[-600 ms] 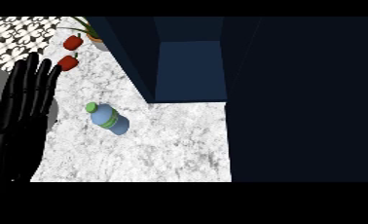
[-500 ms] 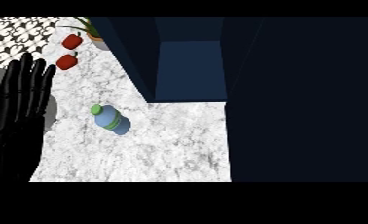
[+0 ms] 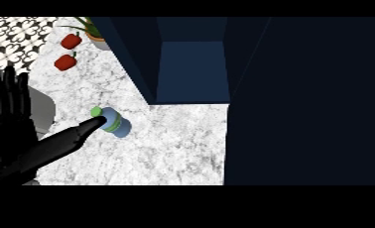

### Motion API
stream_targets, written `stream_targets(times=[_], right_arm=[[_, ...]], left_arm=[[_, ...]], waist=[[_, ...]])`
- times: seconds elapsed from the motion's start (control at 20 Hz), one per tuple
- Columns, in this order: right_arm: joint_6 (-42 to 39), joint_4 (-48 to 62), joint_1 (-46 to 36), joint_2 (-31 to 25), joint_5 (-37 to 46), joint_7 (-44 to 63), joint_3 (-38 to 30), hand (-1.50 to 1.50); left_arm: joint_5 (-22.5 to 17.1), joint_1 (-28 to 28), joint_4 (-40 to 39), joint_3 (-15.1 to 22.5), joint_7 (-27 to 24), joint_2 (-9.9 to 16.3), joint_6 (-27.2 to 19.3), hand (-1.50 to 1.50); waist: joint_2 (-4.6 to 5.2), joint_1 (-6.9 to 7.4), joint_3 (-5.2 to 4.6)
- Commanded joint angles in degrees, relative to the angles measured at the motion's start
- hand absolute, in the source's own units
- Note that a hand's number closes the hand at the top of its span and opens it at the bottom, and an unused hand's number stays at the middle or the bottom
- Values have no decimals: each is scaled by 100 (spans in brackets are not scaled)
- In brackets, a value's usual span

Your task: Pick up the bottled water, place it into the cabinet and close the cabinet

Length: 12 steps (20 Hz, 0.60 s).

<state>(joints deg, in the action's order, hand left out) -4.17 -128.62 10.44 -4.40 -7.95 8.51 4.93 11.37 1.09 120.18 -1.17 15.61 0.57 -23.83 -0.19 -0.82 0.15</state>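
The left hand (image 3: 16, 110) shows at the view's left edge, released: its fingers stand straight and upward, curled round nothing. One long black digit, apparently its thumb (image 3: 62, 140), stretches out across the tabletop (image 3: 176, 145), and its tip meets the cap end of the bottled water (image 3: 116, 123). The right hand shows nowhere.

The bottled water stands upright on the marble, green cap on top. The cabinet's open blue compartment is near, up and to the right. Nothing encloses the bottle, so this reads as contact and not a grasp.

The main risk is that a standing bottle may tip over if it is pushed near the top. A nudge at the cap could tip it away from the palm or send it toward the cabinet's lower edge. Fingers closing from this pose could also catch only the narrow cap, so the bottle would pivot as it lifts.

Two red peppers (image 3: 67, 51) and a potted plant (image 3: 93, 32) sit well apart at the back and seem unlikely to interfere.
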Motion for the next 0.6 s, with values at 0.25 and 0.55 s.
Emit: stream_targets(times=[0.25, 0.55], right_arm=[[-166, -1324, 1258, 14, -212, 579, 372, -150], [-223, -1699, 1640, -28, -363, 637, 239, -150]], left_arm=[[1593, 32, 368, 1577, 1664, -56, -1642, -150], [2403, -236, 121, 2326, 1990, -57, -2339, -150]], waist=[[1, 31, -10], [4, 36, -12]])
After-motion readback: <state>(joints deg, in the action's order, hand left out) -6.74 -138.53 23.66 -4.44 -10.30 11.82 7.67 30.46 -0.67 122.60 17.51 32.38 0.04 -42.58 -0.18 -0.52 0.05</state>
